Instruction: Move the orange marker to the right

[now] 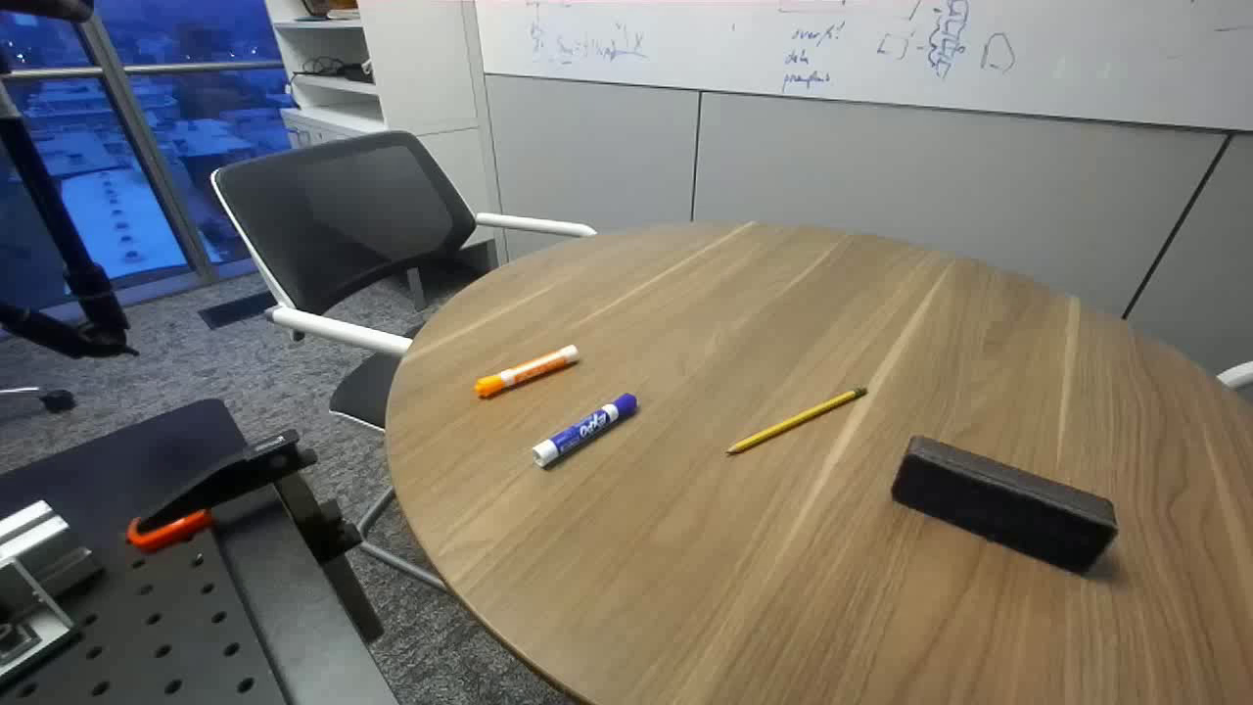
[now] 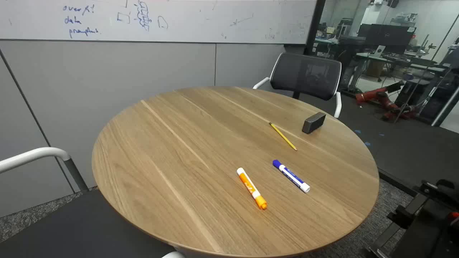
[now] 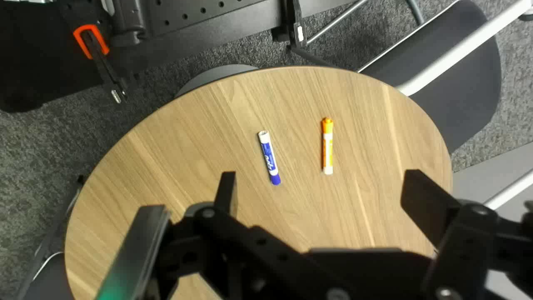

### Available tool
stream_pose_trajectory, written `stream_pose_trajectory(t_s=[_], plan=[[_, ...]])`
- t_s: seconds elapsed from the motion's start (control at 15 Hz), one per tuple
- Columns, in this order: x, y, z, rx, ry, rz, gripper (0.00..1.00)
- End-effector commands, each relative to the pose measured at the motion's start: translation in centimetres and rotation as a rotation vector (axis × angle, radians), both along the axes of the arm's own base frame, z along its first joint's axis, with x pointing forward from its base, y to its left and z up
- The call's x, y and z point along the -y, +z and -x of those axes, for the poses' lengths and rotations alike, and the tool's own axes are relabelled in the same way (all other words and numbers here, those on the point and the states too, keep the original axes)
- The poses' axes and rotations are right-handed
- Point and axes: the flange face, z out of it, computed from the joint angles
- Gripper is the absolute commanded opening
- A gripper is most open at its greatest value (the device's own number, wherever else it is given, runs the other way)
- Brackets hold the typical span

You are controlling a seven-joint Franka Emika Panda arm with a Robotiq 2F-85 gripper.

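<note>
Judging the slim orange-and-white marker pen [image 3: 328, 146] on the round wood-grain table [image 2: 200, 143] to be light, stiff and roll-prone, I'd grip mid-barrel with my empty, wide-spread black two-finger gripper [image 3: 320, 185], though its height reads poorly.

Orange marker [image 2: 252, 188] on table [image 2: 172, 154], lettering [image 2: 248, 183] unclear
</note>
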Motion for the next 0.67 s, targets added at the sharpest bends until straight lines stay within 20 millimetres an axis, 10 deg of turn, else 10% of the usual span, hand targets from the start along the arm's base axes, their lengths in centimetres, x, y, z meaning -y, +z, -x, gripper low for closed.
stream_pose_trajectory(t_s=[0.0,0.6], plan=[[0.01,-0.54,0.16,-0.016,0.0,0.0,1.0],[0.01,-1.43,0.28,-0.037,0.001,0.001,1.0]])
